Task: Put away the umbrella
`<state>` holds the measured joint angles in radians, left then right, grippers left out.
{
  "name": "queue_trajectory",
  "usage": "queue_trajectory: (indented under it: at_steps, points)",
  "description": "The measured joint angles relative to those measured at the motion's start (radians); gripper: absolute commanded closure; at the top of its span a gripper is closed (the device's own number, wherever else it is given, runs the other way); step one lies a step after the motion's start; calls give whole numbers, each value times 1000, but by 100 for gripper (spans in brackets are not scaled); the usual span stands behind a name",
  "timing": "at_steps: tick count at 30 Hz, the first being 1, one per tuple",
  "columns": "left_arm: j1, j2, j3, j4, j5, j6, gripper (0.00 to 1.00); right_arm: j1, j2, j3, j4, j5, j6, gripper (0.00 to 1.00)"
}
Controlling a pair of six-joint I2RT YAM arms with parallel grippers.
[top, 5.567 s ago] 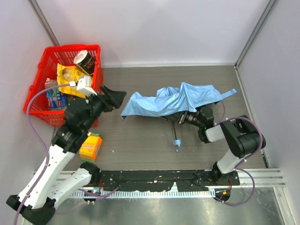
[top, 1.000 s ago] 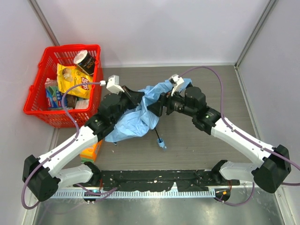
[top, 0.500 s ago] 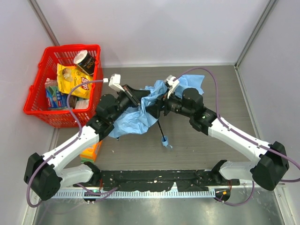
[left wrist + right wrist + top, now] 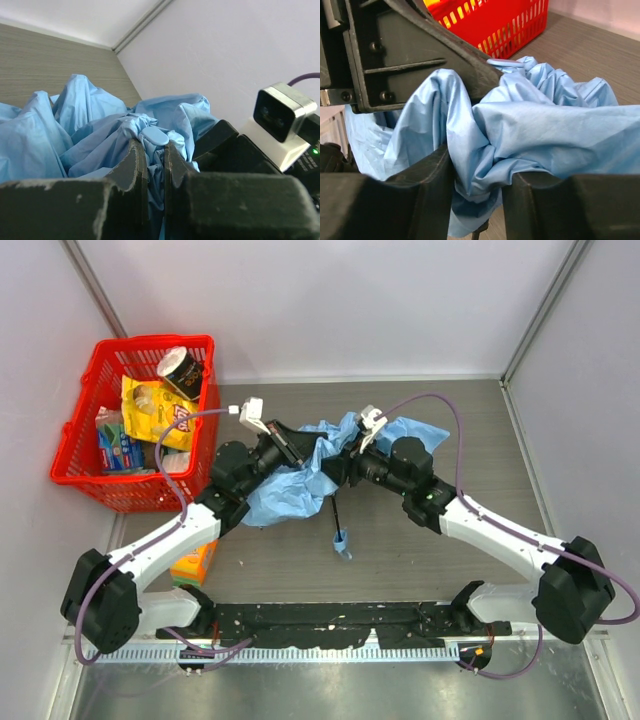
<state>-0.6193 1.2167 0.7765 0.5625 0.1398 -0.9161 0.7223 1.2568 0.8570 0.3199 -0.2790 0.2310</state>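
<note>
Umbrella: soft sky-blue cloth, crumpled into loose folds, with a thin black shaft protruding; was found at mid-counter between both arms. Left gripper: was narrowly pinched on a cloth fold. Right gripper: was part open around bunched cloth. Red lattice-walled basket: was noted far left.

Pale walls (metal-framed corners) enclose a grey wood-grain tabletop.

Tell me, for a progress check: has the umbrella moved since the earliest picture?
Yes. The umbrella has bunched up and shifted left, toward the red basket.
</note>
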Motion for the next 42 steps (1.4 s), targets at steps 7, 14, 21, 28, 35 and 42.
queue_trajectory:
  at_steps: [7, 14, 21, 28, 35, 42]
  points:
    - [0, 15, 0, 89, 98, -6, 100, 7, -77, -85, 103, -10, 5, 28]
    - [2, 36, 0, 175, 155, -16, 100, 23, -119, -85, 63, 34, -19, 25]
    - [-23, -29, 1, 37, 120, 73, 100, 48, -186, -71, -103, 89, -18, 19]
    - [-55, -124, 7, -112, 64, 217, 100, 42, -260, -4, -367, 103, -16, 20]
    - [-58, -170, -20, -111, 47, 324, 100, 37, -318, 138, -585, 66, -61, 16]
    - [-60, -182, -54, -91, 95, 367, 100, 37, -304, 260, -600, 74, -132, 14]
